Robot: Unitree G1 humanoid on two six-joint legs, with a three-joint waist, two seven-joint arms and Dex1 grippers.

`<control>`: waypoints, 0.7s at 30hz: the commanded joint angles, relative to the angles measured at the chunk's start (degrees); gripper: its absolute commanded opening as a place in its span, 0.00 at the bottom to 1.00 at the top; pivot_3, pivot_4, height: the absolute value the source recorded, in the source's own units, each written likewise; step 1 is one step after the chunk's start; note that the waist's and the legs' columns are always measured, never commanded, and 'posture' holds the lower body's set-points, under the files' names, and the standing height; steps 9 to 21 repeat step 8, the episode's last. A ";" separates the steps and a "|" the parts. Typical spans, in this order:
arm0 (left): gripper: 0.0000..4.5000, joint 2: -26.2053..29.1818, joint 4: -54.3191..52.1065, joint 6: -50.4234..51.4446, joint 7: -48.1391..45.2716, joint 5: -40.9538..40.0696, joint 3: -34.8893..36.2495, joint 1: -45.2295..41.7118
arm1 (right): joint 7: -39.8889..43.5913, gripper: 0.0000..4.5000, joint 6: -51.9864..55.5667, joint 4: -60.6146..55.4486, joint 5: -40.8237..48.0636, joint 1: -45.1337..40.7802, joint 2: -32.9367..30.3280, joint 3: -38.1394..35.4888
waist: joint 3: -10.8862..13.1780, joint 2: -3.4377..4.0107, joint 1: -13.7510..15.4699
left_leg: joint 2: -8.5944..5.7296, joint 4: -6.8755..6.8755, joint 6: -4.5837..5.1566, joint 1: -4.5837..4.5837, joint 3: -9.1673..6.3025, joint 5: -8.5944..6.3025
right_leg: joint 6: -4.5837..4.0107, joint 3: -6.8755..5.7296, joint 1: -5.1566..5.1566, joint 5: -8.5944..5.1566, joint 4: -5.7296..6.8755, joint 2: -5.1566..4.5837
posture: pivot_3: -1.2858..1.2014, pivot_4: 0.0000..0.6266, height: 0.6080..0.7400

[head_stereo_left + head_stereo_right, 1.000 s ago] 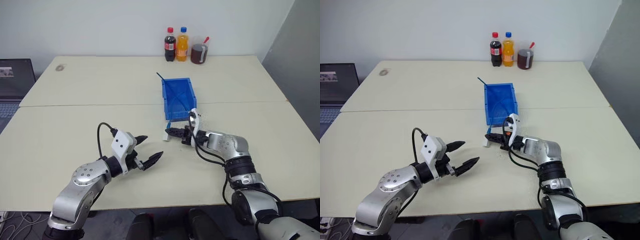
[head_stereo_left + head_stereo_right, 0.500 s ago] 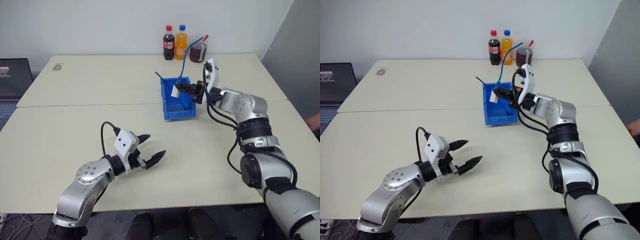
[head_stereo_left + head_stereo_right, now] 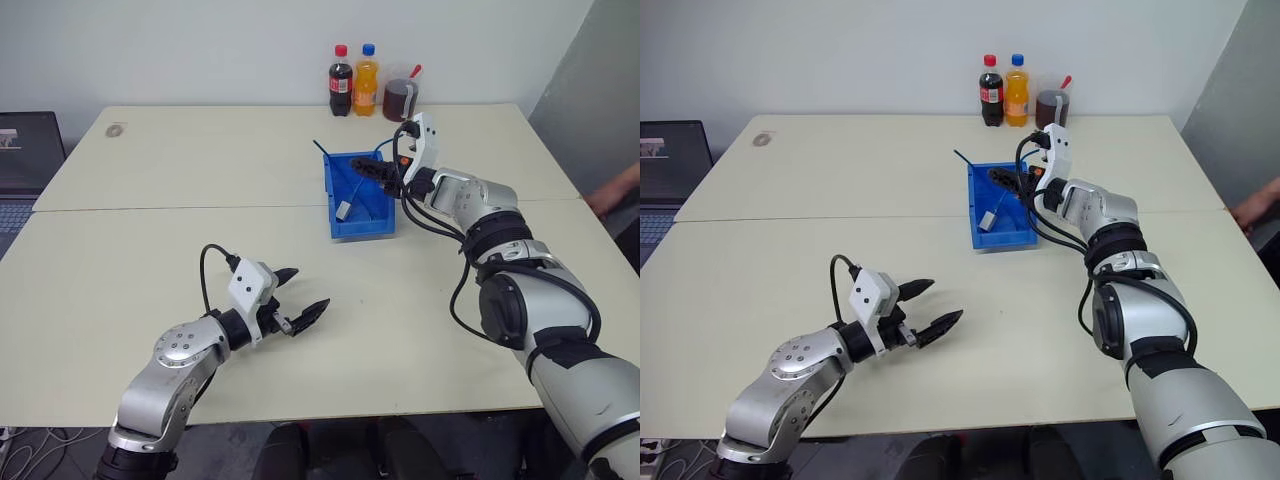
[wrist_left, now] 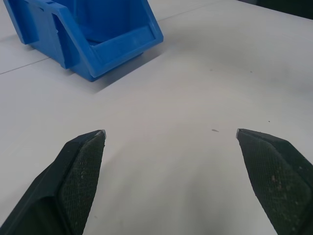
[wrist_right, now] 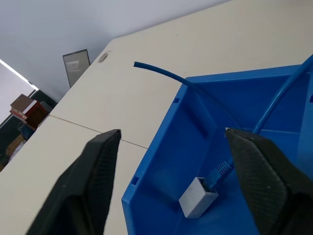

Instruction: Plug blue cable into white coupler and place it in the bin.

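The blue bin [image 3: 361, 226] stands mid-table. On its floor lies the white coupler [image 5: 197, 198], also visible in the head view [image 3: 343, 211], with the blue cable [image 5: 217, 172] plugged into it and running up and out over the bin's wall. My right gripper [image 5: 172, 132] hovers open over the bin's far part, holding nothing; in the head view it [image 3: 366, 168] is just above the rim. My left gripper [image 3: 306, 288] is open and empty above the bare table near me, well short of the bin [image 4: 98, 36].
A blue cable end [image 3: 322, 152] pokes out of the bin's far left corner. Two bottles [image 3: 353, 80] and a jar of dark liquid [image 3: 398, 102] stand at the table's far edge. A laptop [image 3: 25, 150] is at the left. A person's hand [image 3: 610, 190] shows at the right edge.
My right gripper rose from the table in front of the bin, carried the coupler and cable over the bin, then opened; they now lie inside. The left arm kept still.
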 commanded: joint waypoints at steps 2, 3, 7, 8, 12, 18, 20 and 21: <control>1.00 0.18 -1.13 -1.07 1.69 0.95 1.80 -0.02 | 3.02 1.00 7.63 -22.32 1.16 8.92 -3.50 2.33 | 0.00 0.00 0.12 | 0.01 -0.01 0.00 0.00 -0.02 0.00 | 0.00 -0.01 0.01 0.00 -0.01 0.00 | 0.52 0.24 1.00; 1.00 0.16 -1.39 -0.33 2.40 0.93 2.28 0.03 | 2.63 1.00 10.85 -30.48 2.49 13.04 -4.58 2.47 | -0.01 -0.01 0.36 | 0.02 0.00 0.00 -0.01 -0.06 0.00 | 0.01 -0.01 0.03 0.00 -0.02 -0.01 | 0.52 0.24 1.00; 1.00 0.32 -2.09 0.31 3.58 0.25 4.25 0.64 | -1.15 1.00 18.36 -53.28 5.12 24.61 -6.72 1.99 | 0.00 0.00 1.07 | 0.11 -0.02 0.00 -0.08 -0.39 0.00 | 0.10 -0.11 0.05 -0.07 -0.03 -0.12 | 0.52 0.24 1.00; 1.00 0.10 -2.22 0.55 3.90 -0.28 5.01 0.72 | -2.70 1.00 19.42 -58.68 5.14 27.63 -7.13 1.69 | 0.00 0.00 1.07 | 0.05 -0.03 0.00 -0.09 -0.41 0.00 | 0.11 -0.07 0.02 -0.07 -0.03 -0.14 | 0.52 0.24 1.00; 1.00 0.10 -2.22 0.55 3.90 -0.28 5.01 0.72 | -2.70 1.00 19.42 -58.68 5.14 27.63 -7.13 1.69 | 0.00 0.00 1.07 | 0.05 -0.03 0.00 -0.09 -0.41 0.00 | 0.11 -0.07 0.02 -0.07 -0.03 -0.14 | 0.52 0.24 1.00; 1.00 0.10 -2.22 0.55 3.90 -0.28 5.01 0.72 | -2.70 1.00 19.42 -58.68 5.14 27.63 -7.13 1.69 | 0.00 0.00 1.07 | 0.05 -0.03 0.00 -0.09 -0.41 0.00 | 0.11 -0.07 0.02 -0.07 -0.03 -0.14 | 0.52 0.24 1.00; 1.00 0.10 -2.22 0.55 3.90 -0.28 5.01 0.72 | -2.70 1.00 19.42 -58.68 5.14 27.63 -7.13 1.69 | 0.00 0.00 1.07 | 0.05 -0.03 0.00 -0.09 -0.41 0.00 | 0.11 -0.07 0.02 -0.07 -0.03 -0.14 | 0.52 0.24 1.00; 1.00 0.10 -2.22 0.55 3.90 -0.28 5.01 0.72 | -2.70 1.00 19.42 -58.68 5.14 27.63 -7.13 1.69 | 0.00 0.00 1.07 | 0.05 -0.03 0.00 -0.09 -0.41 0.00 | 0.11 -0.07 0.02 -0.07 -0.03 -0.14 | 0.52 0.24 1.00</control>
